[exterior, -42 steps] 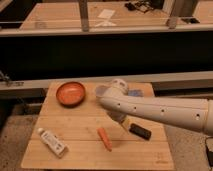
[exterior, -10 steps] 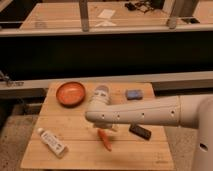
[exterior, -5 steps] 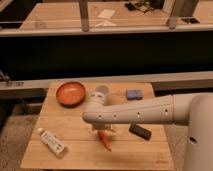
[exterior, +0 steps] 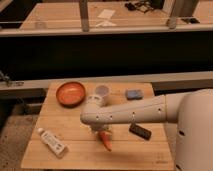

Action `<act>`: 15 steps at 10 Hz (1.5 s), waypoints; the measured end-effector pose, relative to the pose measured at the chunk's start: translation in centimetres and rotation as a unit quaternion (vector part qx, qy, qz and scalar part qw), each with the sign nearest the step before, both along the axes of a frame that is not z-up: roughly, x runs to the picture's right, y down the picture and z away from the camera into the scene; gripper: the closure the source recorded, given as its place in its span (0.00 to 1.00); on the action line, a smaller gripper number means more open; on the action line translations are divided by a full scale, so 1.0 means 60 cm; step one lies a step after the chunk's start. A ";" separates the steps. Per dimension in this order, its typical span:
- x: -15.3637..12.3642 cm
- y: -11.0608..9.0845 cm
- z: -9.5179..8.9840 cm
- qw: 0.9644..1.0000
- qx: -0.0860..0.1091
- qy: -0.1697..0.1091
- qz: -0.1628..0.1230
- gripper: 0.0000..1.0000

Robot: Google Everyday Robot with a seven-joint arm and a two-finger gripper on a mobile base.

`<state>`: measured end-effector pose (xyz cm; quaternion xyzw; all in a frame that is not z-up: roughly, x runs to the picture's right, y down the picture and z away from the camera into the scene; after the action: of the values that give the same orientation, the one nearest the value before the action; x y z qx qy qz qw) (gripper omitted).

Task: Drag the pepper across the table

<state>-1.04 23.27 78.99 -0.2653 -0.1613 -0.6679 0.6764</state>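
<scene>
The pepper (exterior: 106, 142), a small orange-red tapered piece, lies on the light wooden table (exterior: 75, 125) near its front middle, pointed end toward the front edge. My white arm reaches in from the right, and the gripper (exterior: 100, 132) hangs straight down from the wrist onto the pepper's upper end. The wrist hides the top of the pepper and the spot where gripper and pepper meet. I cannot tell whether the pepper is held.
A round orange bowl (exterior: 70, 93) stands at the table's back left. A small blue object (exterior: 133, 93) lies at the back right. A black block (exterior: 140, 131) rests just right of the pepper. A white tube (exterior: 52, 142) lies at the front left.
The arm has swung left and come down over the pepper since the earliest frame. In the last second the pepper and gripper have barely shifted.
</scene>
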 end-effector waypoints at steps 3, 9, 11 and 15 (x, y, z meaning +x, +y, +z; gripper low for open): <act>-0.007 0.005 0.018 1.000 -0.009 -0.001 -0.003 0.45; -0.031 0.027 -0.006 1.000 -0.014 -0.012 -0.005 0.84; -0.047 0.030 -0.008 1.000 -0.014 -0.015 -0.009 0.84; -0.041 0.043 -0.026 1.000 -0.010 -0.016 0.001 0.87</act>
<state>-3.49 25.87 77.43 -0.2613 -0.1791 -0.6695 0.6719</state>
